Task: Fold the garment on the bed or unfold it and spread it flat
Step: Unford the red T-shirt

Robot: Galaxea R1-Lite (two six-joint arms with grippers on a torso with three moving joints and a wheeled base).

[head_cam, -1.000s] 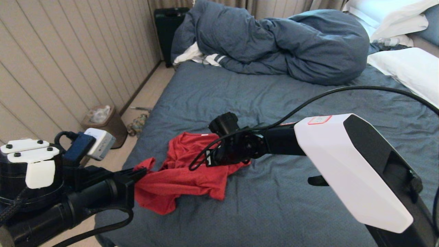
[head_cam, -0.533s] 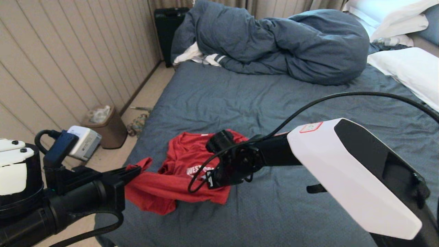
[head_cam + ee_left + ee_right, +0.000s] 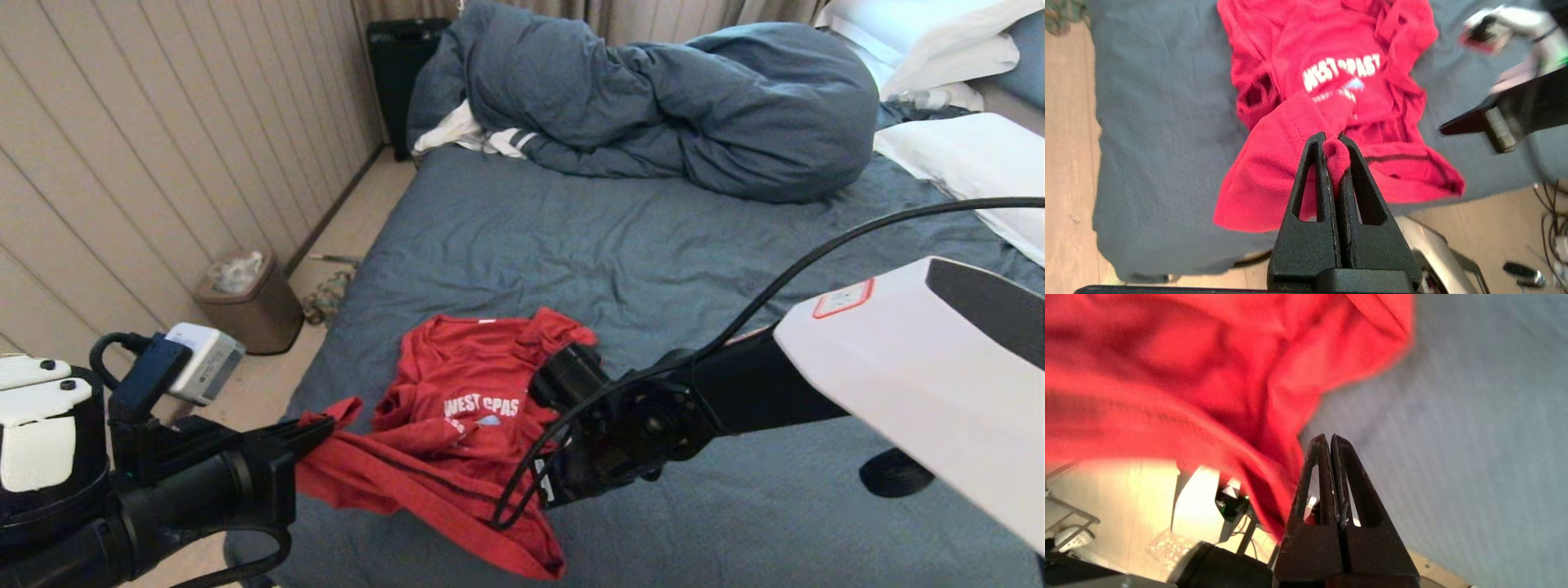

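1. The garment point(image 3: 457, 425) lies crumpled on the bed point(image 3: 653, 261) near its front edge;
2. left gripper point(image 3: 1333, 141) is clamped on a red fold;
3. right gripper point(image 3: 1329, 437) is closed, seemingly pinching the hem.

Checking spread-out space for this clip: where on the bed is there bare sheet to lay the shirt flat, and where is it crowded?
Bare sheet on the bed lies between the red T-shirt and the bunched duvet. It is crowded near the front edge: the left tool pinches the shirt and the right tool is shut beside its hem. Pillows take the far right.
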